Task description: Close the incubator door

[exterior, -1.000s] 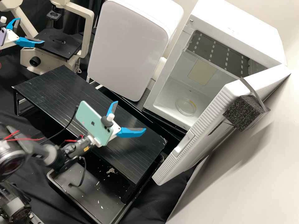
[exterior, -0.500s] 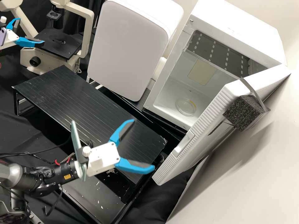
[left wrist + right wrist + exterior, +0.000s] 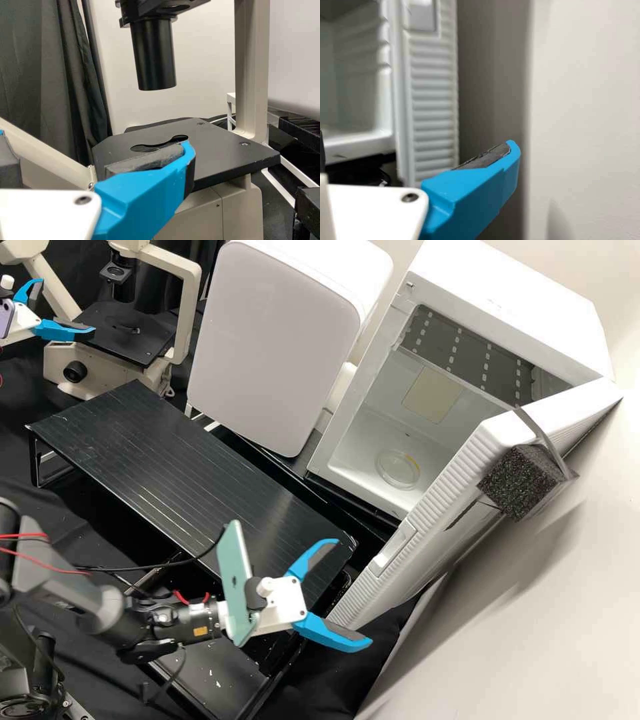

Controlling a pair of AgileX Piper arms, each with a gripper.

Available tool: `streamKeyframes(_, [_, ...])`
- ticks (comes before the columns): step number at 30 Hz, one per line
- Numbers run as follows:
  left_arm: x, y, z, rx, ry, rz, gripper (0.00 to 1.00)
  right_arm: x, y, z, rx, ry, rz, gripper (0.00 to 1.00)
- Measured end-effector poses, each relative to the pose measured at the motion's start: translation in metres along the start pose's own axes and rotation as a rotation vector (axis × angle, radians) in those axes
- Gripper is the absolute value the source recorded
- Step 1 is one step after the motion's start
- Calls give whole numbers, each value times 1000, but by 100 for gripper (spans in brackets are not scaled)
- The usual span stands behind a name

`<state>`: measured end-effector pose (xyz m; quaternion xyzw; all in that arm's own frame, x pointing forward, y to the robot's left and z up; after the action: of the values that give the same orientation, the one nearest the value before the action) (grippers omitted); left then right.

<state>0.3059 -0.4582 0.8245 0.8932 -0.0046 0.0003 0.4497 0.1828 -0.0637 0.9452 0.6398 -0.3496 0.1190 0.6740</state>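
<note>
As the door point(image 3: 453, 540) looks stiff yet light, push its free edge point(image 3: 440, 497) with the right gripper point(image 3: 354, 591), spread and empty.

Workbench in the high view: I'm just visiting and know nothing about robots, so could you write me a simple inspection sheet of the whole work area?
Surface: low black table, top scuffed along its edges.
Job's things: white incubator, door open; clear round dish inside; black foam block on the door.
Clutter: pale flecks on the black tray.
Grippers: left gripper open by the microscope stage; right gripper open near the door's free edge, holding nothing.
Cables: black cable running to the mint phone; red wires on that arm.
Surroundings: pale wall, black cloth, white rounded appliance.
</note>
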Motion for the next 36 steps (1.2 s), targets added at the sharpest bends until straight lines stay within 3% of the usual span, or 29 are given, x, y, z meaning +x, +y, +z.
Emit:
streamKeyframes(5, [0, 0, 0, 0, 0, 0, 100, 15, -3, 8, -20, -38, 16, 100])
streamKeyframes(11, [0, 0, 0, 0, 0, 0, 100, 15, -6, 5, -16, -26, 1, 100])
streamKeyframes(20, [0, 0, 0, 0, 0, 0, 100, 20, -12, -3, 71, 46, -57, 100])
streamKeyframes(25, [0, 0, 0, 0, 0, 0, 100, 19, -10, -3, 145, 60, -72, 100])
streamKeyframes(28, [0, 0, 0, 0, 0, 0, 100, 10, -6, -11, 212, 91, -92, 100])
streamKeyframes(33, [0, 0, 0, 0, 0, 0, 100, -17, -2, -35, 273, 207, -178, 100])
streamKeyframes(36, [0, 0, 0, 0, 0, 0, 100, -33, 1, -52, 288, 297, -207, 100])
